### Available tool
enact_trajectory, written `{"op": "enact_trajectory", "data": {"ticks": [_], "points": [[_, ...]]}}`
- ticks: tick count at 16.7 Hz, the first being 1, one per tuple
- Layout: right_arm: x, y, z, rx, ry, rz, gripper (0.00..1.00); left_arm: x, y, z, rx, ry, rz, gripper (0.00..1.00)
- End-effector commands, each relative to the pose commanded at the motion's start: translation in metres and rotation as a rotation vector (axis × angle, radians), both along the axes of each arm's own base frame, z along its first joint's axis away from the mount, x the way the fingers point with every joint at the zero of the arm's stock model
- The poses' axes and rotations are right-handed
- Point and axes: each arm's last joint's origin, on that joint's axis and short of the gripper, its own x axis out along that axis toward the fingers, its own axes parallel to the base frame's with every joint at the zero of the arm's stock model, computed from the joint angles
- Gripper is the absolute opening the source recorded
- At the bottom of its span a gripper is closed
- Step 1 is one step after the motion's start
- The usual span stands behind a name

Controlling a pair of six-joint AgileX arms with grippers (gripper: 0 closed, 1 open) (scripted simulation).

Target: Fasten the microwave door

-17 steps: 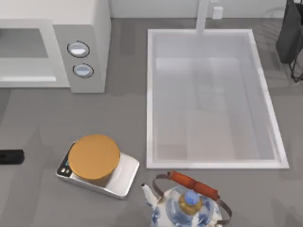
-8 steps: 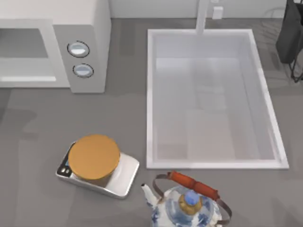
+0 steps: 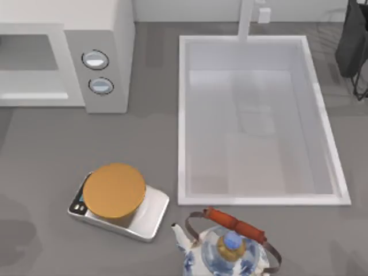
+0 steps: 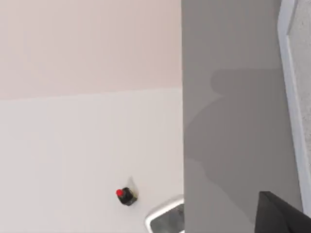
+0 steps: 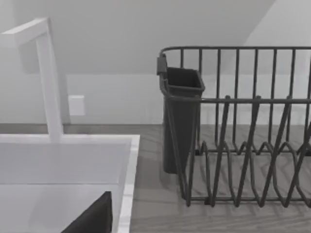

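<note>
Tool (image 4: 284, 216) width on your left arm could not be judged; with the microwave (image 3: 98, 34) gaping at the table's (image 3: 46, 144) far left and its door unplaced, your blind approach risked clipping that door's edge.

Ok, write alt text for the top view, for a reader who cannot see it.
Overhead view of a grey counter: the microwave sits at the top left, its cavity open to view, with two round dials on its grey panel. A large white sink takes up the right half. Near the bottom edge sit a silver scale with an orange disc and a blue-and-white kettle.
</note>
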Motion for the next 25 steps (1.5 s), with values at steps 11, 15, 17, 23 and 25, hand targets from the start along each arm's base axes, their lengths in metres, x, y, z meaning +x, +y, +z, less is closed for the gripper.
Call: {"op": "enact_trajectory", "data": {"ticks": [11, 15, 17, 23, 25], "points": [[0.0, 0.0, 0.0, 0.0, 0.0, 0.0, 1.0, -0.012, 0.08, -0.026, -0.193, -0.005, -0.017, 0.0], [0.0, 0.0, 0.0, 0.0, 0.0, 0.0, 1.0, -0.011, 0.08, -0.039, -0.193, -0.002, -0.019, 0.0], [0.0, 0.0, 0.0, 0.0, 0.0, 0.0, 1.0, -0.01, 0.082, -0.057, -0.193, -0.003, -0.018, 0.0], [0.0, 0.0, 0.0, 0.0, 0.0, 0.0, 1.0, -0.011, 0.082, -0.119, -0.187, -0.008, -0.017, 0.0], [0.0, 0.0, 0.0, 0.0, 0.0, 0.0, 1.0, -0.012, 0.08, -0.127, -0.193, -0.005, -0.017, 0.0]]}}
